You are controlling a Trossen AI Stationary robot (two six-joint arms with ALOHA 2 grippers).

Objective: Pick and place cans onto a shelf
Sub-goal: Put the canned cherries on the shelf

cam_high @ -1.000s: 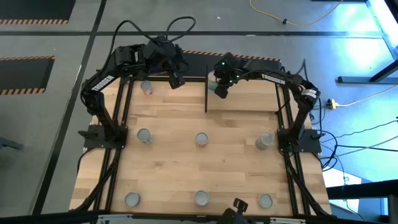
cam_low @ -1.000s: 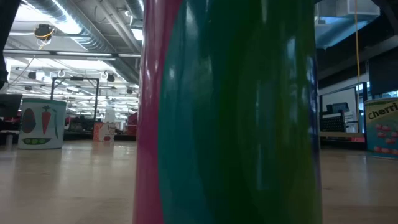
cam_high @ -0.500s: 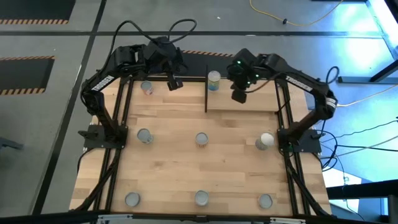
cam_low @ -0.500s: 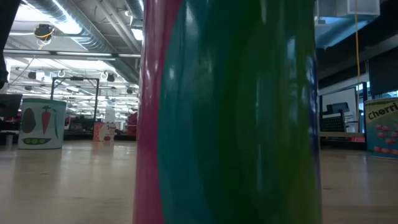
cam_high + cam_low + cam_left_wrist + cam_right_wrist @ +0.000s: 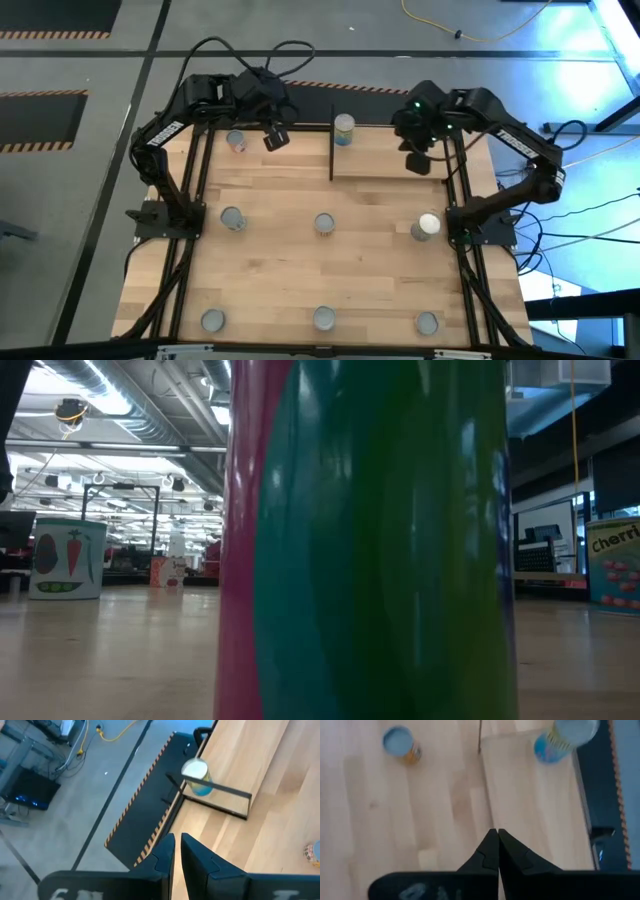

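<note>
The shelf (image 5: 390, 152), a light wood board with a thin black edge panel (image 5: 331, 150), lies at the table's far side. One can (image 5: 343, 128) with a blue and yellow label stands upright on its far left corner; it also shows in the right wrist view (image 5: 560, 740) and the left wrist view (image 5: 196, 777). Several other cans stand upright on the tabletop, among them ones at the far left (image 5: 236, 141), middle (image 5: 324, 223) and right (image 5: 425, 226). My right gripper (image 5: 418, 160) is shut (image 5: 497, 845) and empty above the shelf's right end. My left gripper (image 5: 275, 137) is shut (image 5: 177, 851) and empty, left of the shelf.
Three more cans stand along the near edge (image 5: 212, 320) (image 5: 324, 318) (image 5: 427, 322), and one at the left (image 5: 232, 218). A pink and green can (image 5: 370, 540) fills the low view. Bare wood lies between the rows. The arms' black frames line both table sides.
My right gripper has moved away from the blue and yellow can toward the table's right edge, along the shelf. The can stays standing upright on the shelf's far left corner.
</note>
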